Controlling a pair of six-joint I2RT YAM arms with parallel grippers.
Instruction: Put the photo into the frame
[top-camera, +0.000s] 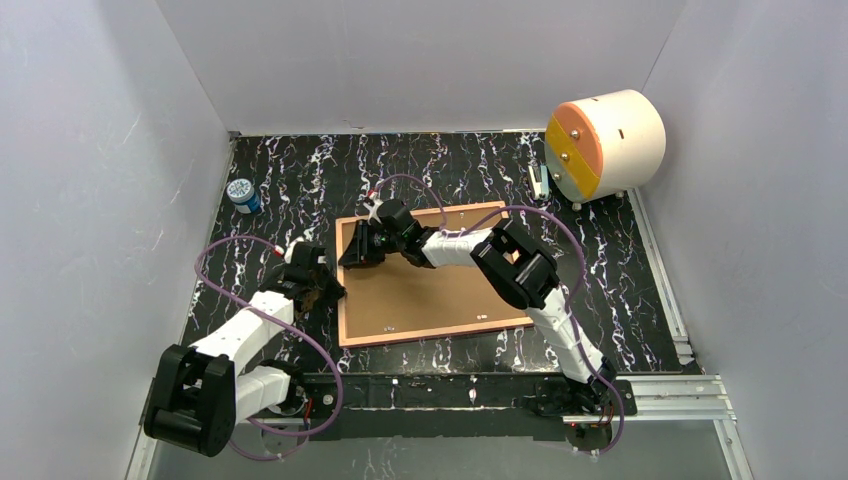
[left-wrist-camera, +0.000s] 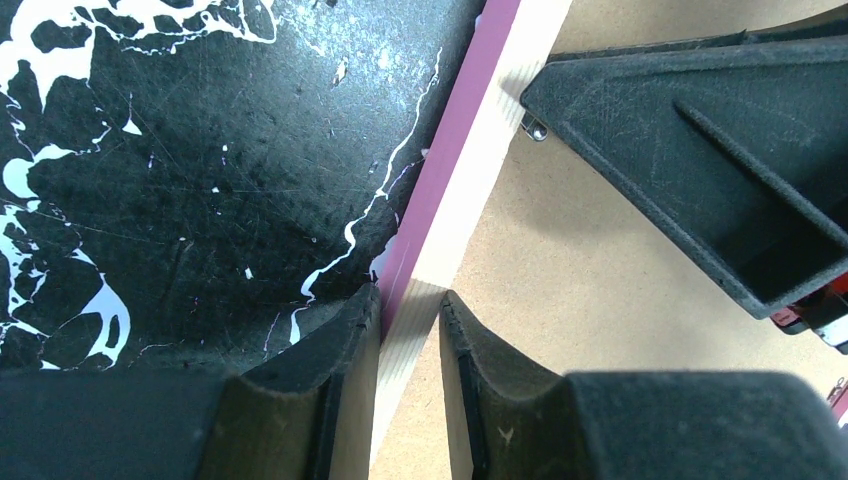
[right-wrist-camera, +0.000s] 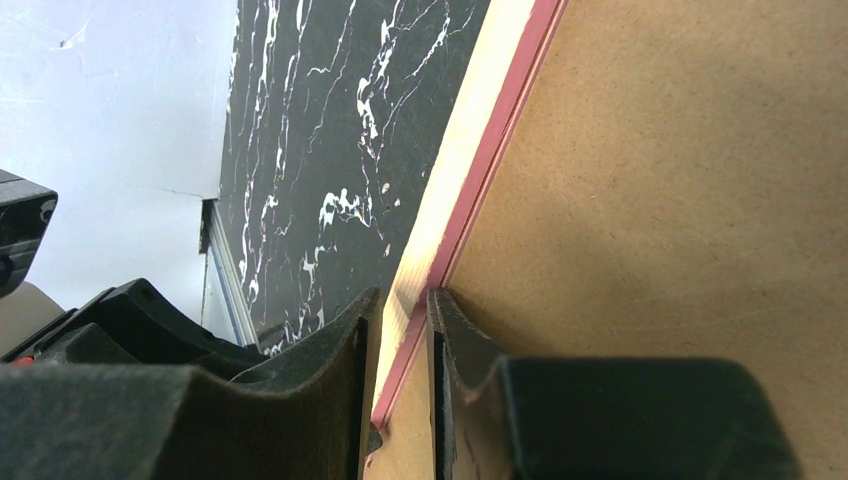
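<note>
The frame (top-camera: 436, 334) lies back side up on the black marbled table, with a flat brown backing board (top-camera: 430, 285) inside it. The photo is hidden. My left gripper (top-camera: 327, 290) is at the frame's left rail. In the left wrist view its jaws (left-wrist-camera: 410, 300) sit either side of the pale wood and pink rail (left-wrist-camera: 470, 150), pressed on it. My right gripper (top-camera: 365, 245) is at the same rail, short of the far left corner. In the right wrist view it (right-wrist-camera: 400, 300) is part open around the rail (right-wrist-camera: 480, 130) there. One right finger (left-wrist-camera: 700, 150) shows in the left wrist view.
A small blue-lidded jar (top-camera: 243, 195) stands at the far left of the table. A cream drum with an orange and yellow face (top-camera: 605, 145) sits at the far right. White walls enclose three sides, and a metal rail (top-camera: 660, 260) runs along the right.
</note>
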